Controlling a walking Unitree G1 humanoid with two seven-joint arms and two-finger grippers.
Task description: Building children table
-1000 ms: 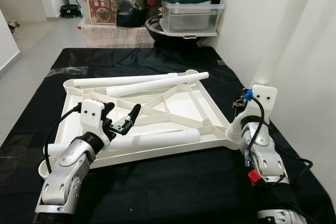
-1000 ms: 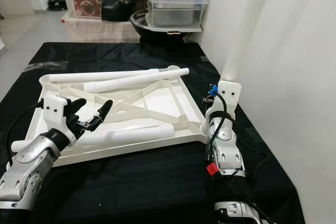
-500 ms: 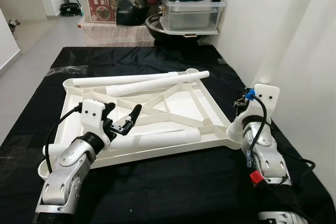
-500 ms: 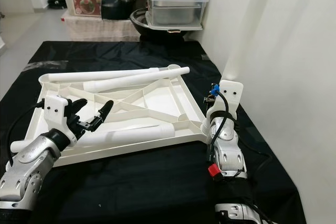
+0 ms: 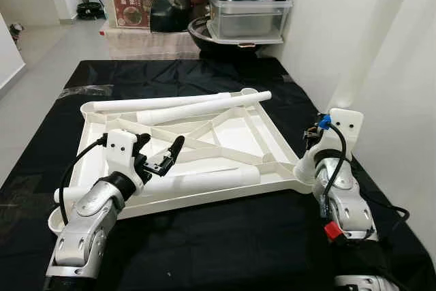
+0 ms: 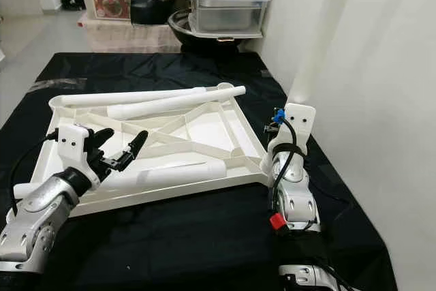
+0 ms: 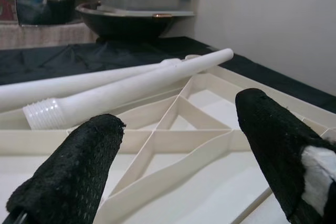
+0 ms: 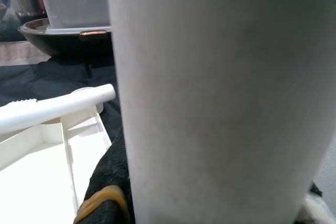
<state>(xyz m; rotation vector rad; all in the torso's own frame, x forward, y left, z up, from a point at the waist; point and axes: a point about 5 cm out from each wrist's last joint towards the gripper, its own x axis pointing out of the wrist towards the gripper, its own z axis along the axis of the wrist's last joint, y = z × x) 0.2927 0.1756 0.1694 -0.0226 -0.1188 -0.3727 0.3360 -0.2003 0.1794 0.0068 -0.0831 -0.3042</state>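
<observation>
White plastic tabletop point(image 5: 225, 134): we see it upside down on the black worktop point(image 5: 204, 250), ribs up.
Near leg point(image 5: 204, 182): lies crosswise, just below the left tool point(image 5: 163, 157); left arm nearer.
Left tool: fingers spread, holding nothing.
Upright leg point(image 5: 371, 39): stands at the right corner socket, by the right tool point(image 8: 113, 203); its grip we cannot tell.
Far legs point(image 5: 197, 105): two, along the far rim.

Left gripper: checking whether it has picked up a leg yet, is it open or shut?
Open: the left gripper has its fingers spread, nothing between them.
</observation>
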